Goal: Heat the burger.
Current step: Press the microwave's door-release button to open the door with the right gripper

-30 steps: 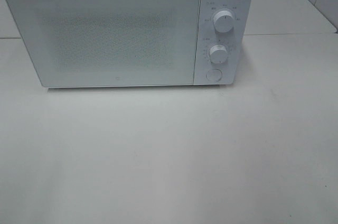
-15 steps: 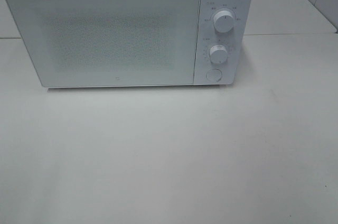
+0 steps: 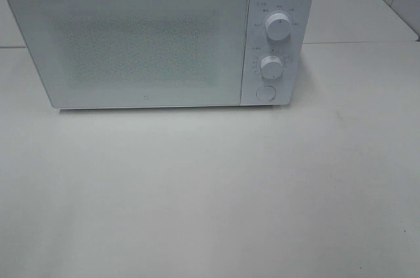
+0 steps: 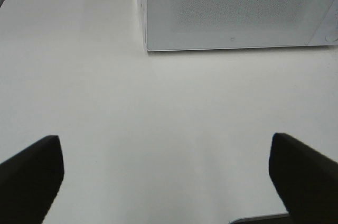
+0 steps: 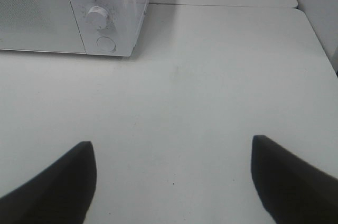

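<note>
Both spread wide: left end effector (image 4: 165, 137), right end effector (image 5: 171, 139).
Ahead of you: microwave (image 3: 157, 37), door (image 3: 98, 61) shut, on the desk (image 3: 210, 193).

The microwave oven (image 3: 159, 35) is showing plain white across its casing. Its door (image 3: 128, 44) is carrying a fine speckled mesh of grey-green dots in a central rectangle, which is fading into a pale, smooth border. The upper knob (image 3: 278, 27) and lower knob (image 3: 270, 65) are looking white, each bearing a small dark pointer mark, with tiny dark scale marks ringing them. The round button (image 3: 265, 92) is matching them in white. The tabletop (image 3: 210, 193) is appearing off-white and unpatterned. The left claw (image 4: 166, 176) and right claw (image 5: 173, 176) are showing matte black fingers.
</note>
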You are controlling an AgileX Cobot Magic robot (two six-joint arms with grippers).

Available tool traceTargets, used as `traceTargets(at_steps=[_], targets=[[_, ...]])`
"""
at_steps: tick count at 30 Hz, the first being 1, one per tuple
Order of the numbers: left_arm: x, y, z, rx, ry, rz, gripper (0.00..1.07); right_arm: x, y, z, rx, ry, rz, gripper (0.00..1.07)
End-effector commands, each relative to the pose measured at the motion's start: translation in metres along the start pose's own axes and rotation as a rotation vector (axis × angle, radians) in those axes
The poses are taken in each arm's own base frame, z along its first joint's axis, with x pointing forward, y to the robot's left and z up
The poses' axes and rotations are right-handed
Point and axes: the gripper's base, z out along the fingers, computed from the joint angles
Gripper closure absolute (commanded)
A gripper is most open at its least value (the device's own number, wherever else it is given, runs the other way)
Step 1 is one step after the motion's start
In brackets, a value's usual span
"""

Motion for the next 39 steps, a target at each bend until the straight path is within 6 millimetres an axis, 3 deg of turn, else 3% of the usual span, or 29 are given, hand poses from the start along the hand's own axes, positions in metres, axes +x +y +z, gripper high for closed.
traceTargets(at_steps=[1, 11, 18, 23, 27, 29, 39], targets=[[0.000, -0.001, -0.002, 0.001, -0.033, -0.010, 0.09, 0.001, 0.000, -0.003, 0.003, -0.038, 0.008, 0.31], [0.000, -0.001, -0.002, 0.001, -0.033, -0.010, 0.09, 0.000, 0.000, -0.004, 0.000, -0.043, 0.008, 0.31], [0.000, -0.001, -0.002, 0.001, -0.033, -0.010, 0.09, -0.013, 0.000, -0.001, -0.003, -0.064, 0.005, 0.31], [0.000, -0.001, -0.002, 0.001, -0.033, -0.010, 0.09, -0.032, 0.003, 0.023, -0.014, -0.075, -0.005, 0.31], [0.000, -0.001, -0.002, 0.001, -0.033, -0.010, 0.09, -0.036, 0.004, 0.031, -0.018, -0.097, -0.008, 0.31], [0.000, -0.001, -0.002, 0.001, -0.033, -0.010, 0.09, -0.042, 0.007, 0.048, -0.027, -0.115, -0.015, 0.31], [0.000, -0.001, -0.002, 0.001, -0.033, -0.010, 0.09, -0.052, 0.011, 0.083, -0.047, -0.146, -0.024, 0.31]])
